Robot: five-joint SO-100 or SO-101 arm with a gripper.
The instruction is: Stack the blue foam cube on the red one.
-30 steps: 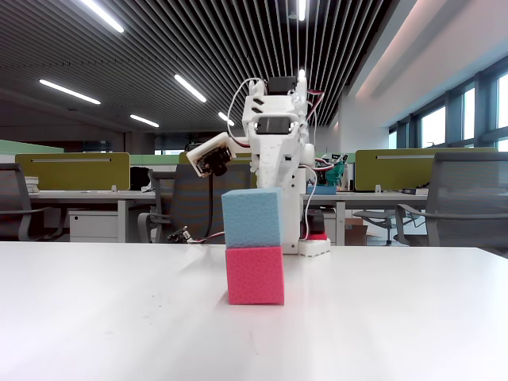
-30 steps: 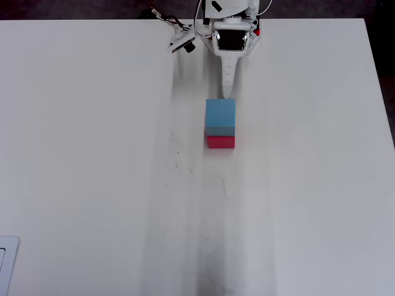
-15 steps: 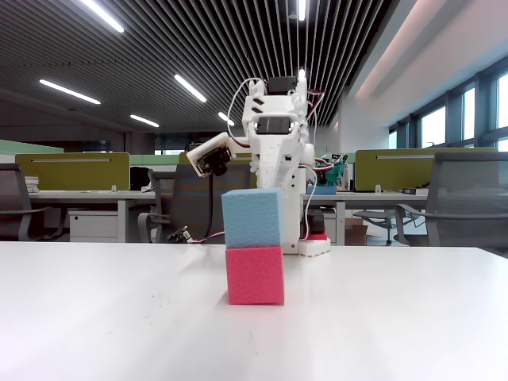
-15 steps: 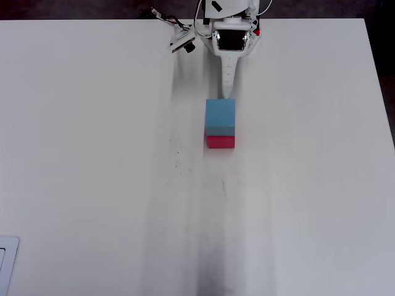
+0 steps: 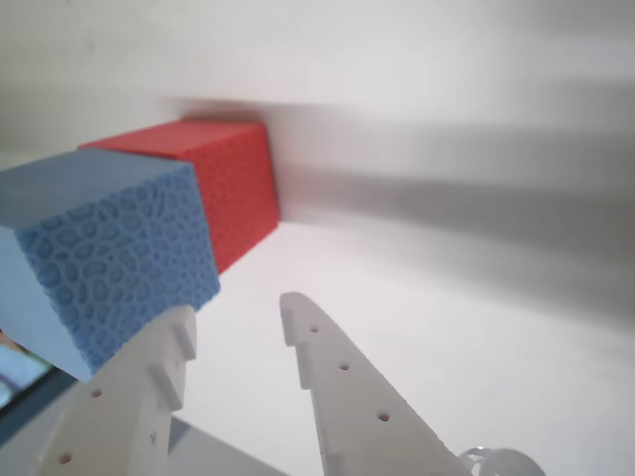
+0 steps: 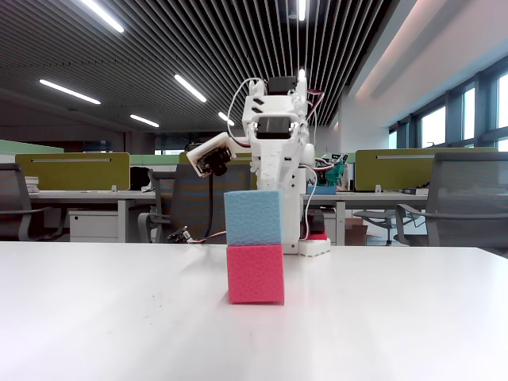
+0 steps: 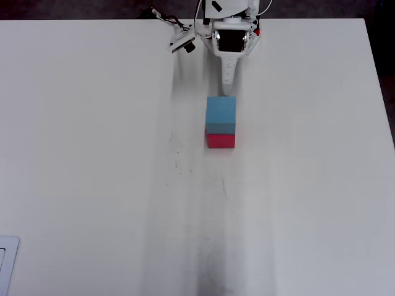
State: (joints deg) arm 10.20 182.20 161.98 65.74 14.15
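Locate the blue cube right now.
The blue foam cube sits on top of the red one near the table's middle in the fixed view, just in front of the open gripper, which is not gripping it.

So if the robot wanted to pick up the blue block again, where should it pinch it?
Probably across two opposite flat side faces of the blue foam cube, coming down from above. It sits on top of the red foam cube with its top and sides free. The open gripper is right beside it, holding nothing.
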